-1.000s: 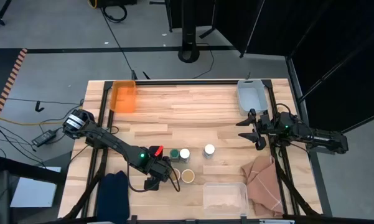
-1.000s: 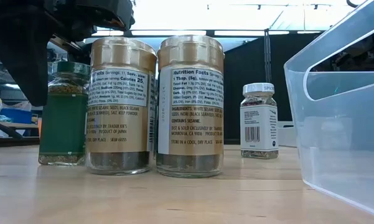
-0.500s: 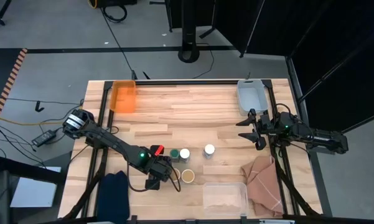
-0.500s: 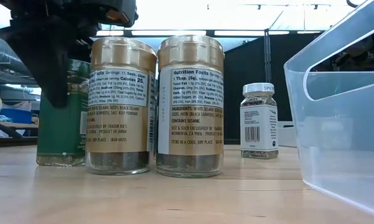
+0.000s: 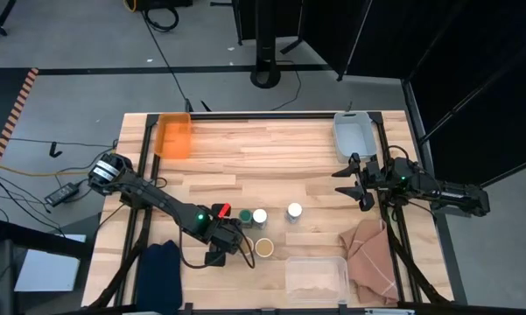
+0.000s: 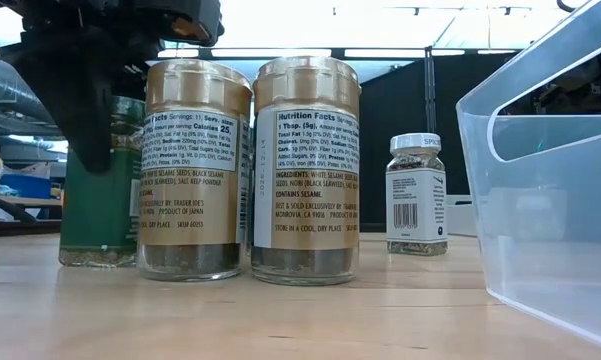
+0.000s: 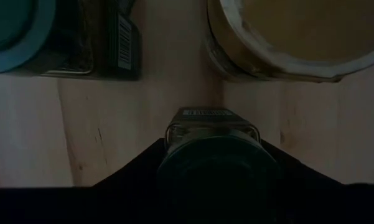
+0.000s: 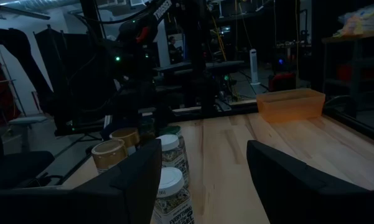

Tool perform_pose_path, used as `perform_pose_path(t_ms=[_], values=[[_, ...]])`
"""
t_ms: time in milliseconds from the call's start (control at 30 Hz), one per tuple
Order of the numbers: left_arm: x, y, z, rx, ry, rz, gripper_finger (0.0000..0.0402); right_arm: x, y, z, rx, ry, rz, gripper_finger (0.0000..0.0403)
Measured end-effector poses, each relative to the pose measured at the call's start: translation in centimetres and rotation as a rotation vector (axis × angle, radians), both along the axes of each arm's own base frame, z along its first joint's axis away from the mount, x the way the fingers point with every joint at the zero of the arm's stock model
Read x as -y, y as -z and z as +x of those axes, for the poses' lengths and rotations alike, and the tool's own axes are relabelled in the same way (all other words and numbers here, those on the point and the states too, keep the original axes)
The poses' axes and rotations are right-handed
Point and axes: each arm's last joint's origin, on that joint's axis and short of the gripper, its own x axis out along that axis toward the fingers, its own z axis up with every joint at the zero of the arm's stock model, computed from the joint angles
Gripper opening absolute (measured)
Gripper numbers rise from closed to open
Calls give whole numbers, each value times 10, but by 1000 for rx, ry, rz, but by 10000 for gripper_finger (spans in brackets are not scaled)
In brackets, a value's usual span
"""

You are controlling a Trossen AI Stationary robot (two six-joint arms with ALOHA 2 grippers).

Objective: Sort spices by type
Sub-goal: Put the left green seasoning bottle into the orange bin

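My left gripper (image 5: 230,238) points steeply down near the table's front and is shut on a green-lidded spice jar (image 7: 215,163), which stands on its base (image 6: 98,255). A second green-lidded jar (image 5: 245,216) and a white-lidded jar (image 5: 260,216) stand just beyond it, with another white-lidded jar (image 5: 294,210) to their right. Two tan-lidded jars (image 6: 195,170) (image 6: 305,170) stand side by side nearest the front edge; one shows from above (image 5: 263,247). My right gripper (image 5: 343,182) waits open at the table's right, level, holding nothing. My left gripper pinches the green-lidded jar at its upper part, by the lid (image 7: 215,146), between its two fingers. The fingers come from above, slanting steeply down; one finger (image 6: 80,110) covers the jar's left side. The jar stands upright with its base on the table.
An orange bin (image 5: 175,136) sits at the far left and a grey bin (image 5: 354,131) at the far right. A clear plastic container (image 5: 317,278) stands at the front, with a tan cloth (image 5: 368,258) to its right and a dark blue cloth (image 5: 160,271) at the front left.
My left gripper has shut on the green-lidded jar without moving away; in the low view one of its fingers has come in against the jar's left side. The jar stays upright on the table.
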Motion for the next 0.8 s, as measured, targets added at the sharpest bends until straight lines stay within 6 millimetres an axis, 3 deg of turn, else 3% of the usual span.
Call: perform_pose_path(t_ms=[267, 800], values=[[-4, -6, -1, -75, -13, -37, 183, 0, 0, 0, 0, 0, 0, 243], [-4, -43, 7, -61, 23, -26, 185, 0, 0, 0, 0, 0, 0, 243]])
